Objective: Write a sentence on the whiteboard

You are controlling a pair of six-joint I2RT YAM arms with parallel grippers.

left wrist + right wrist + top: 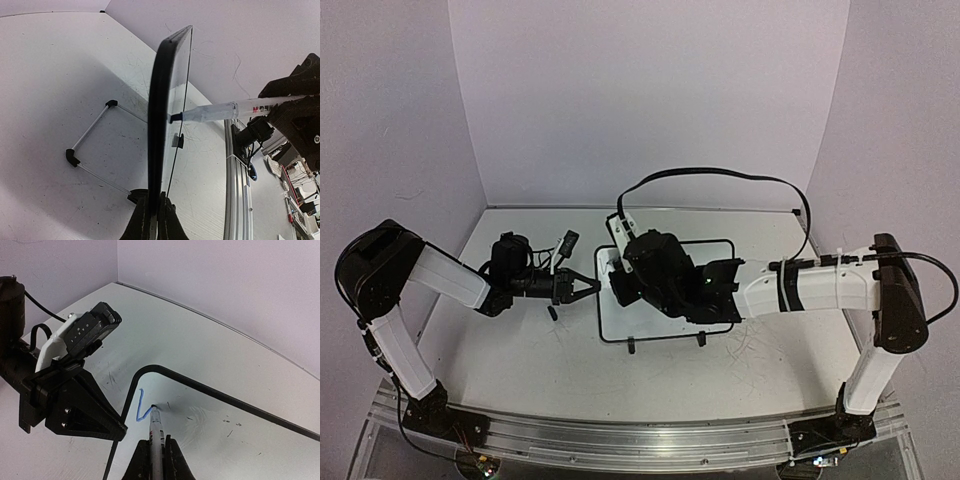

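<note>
The whiteboard (655, 325) stands mid-table, black-framed. In the left wrist view the whiteboard (162, 100) shows edge-on. My left gripper (594, 287) is shut on its left frame edge, jaws (155, 202) pinching the rim. My right gripper (620, 285) hangs over the board's left part, shut on a white marker (156, 432). The marker's tip touches the glossy board surface (225, 430). Of the sentence, one angled blue stroke (140, 407) shows near the board's rounded corner. The marker (225, 111) also meets the board from the right of the left wrist view.
A U-shaped white rod stand with black corners (90, 132) lies behind the board. Two small black feet (632, 347) face the near side. An aluminium rail (640, 435) runs along the near table edge. A black cable (720, 175) loops above the right arm.
</note>
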